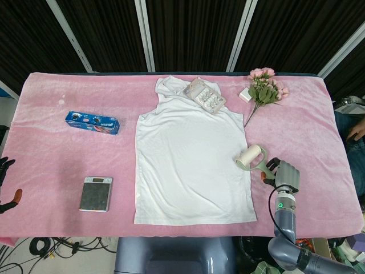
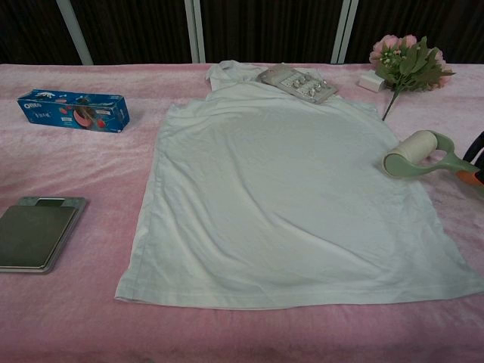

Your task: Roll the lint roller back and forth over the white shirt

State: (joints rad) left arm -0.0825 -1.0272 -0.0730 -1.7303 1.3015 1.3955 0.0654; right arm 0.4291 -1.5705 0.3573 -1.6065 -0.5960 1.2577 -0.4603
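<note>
The white shirt (image 1: 191, 162) (image 2: 291, 200) lies flat in the middle of the pink table. A lint roller (image 1: 251, 157) (image 2: 414, 154), white roll on a grey-green handle, lies at the shirt's right edge with its handle pointing right. My right hand (image 1: 283, 177) (image 2: 475, 162) is at the end of that handle, with dark fingers above it and an orange-tipped thumb below. It grips the handle. My left hand (image 1: 7, 182) sits at the table's far left edge, fingers apart, holding nothing.
A blister pack (image 1: 205, 95) (image 2: 297, 82) lies on the shirt's collar. Pink flowers (image 1: 263, 88) (image 2: 408, 64) and a small white block (image 1: 245, 96) are at the back right. A blue Oreo box (image 1: 92, 122) (image 2: 73, 110) and a kitchen scale (image 1: 96, 193) (image 2: 36, 233) sit on the left.
</note>
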